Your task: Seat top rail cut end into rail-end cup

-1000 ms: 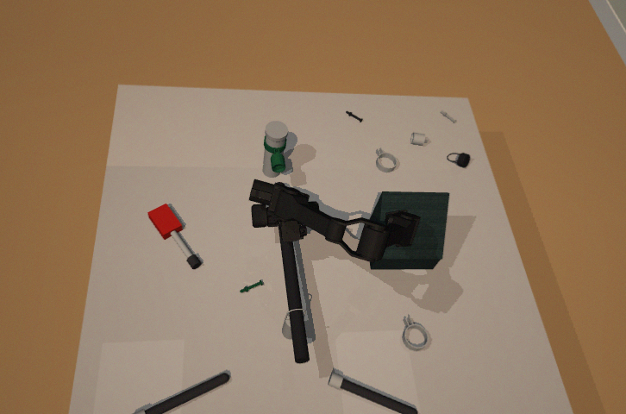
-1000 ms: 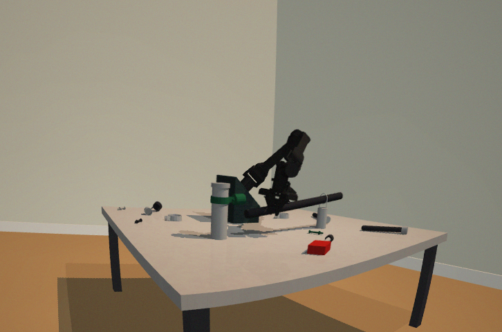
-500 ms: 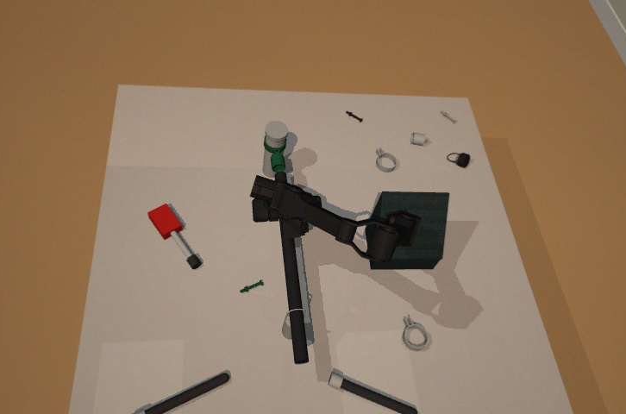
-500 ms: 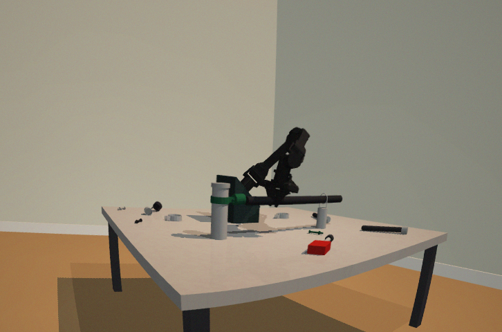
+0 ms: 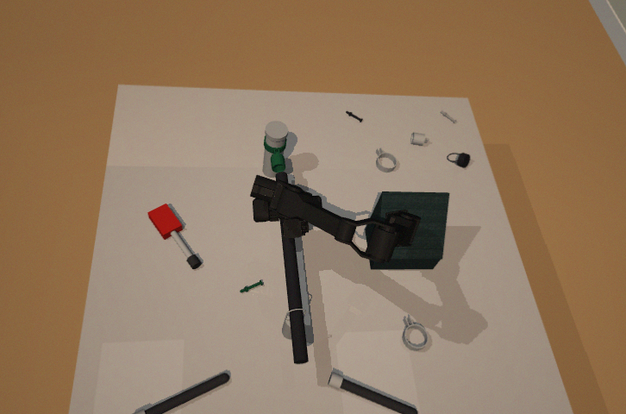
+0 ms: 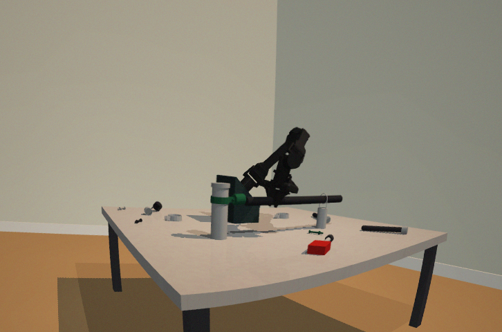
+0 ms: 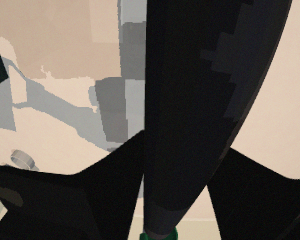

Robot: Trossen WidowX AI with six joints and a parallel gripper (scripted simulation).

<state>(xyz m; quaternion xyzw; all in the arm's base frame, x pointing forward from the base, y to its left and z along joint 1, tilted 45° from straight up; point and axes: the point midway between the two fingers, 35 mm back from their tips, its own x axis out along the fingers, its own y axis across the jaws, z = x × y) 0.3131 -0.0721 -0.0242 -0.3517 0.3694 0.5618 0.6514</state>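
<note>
The black rail (image 5: 291, 272) (image 6: 310, 200) (image 7: 190, 75) is nearly level above the table and passes through the wire loop of the cap on the small grey post (image 6: 321, 218). Its cut end is at the mouth of the green rail-end cup (image 5: 277, 161) (image 6: 239, 198); I cannot tell whether it touches or is just inside. The cup hangs on the green brace band (image 5: 274, 148) (image 6: 219, 200), high on the big grey post (image 6: 219, 223), a little below its post cap (image 5: 276, 130). My gripper (image 6: 275, 200) (image 7: 173, 138) is shut on the rail, a little back from the cut end. The arm hides the fingertips in the top view.
The dark green base block (image 5: 414, 229) stands right of the rail. The red block with a handle (image 5: 165, 221) and a green bolt (image 5: 252, 286) lie left. Grey ring bands (image 5: 385, 161) (image 5: 414, 336) lie right. Two black rods (image 5: 189, 392) (image 5: 377, 396) lie near the bottom.
</note>
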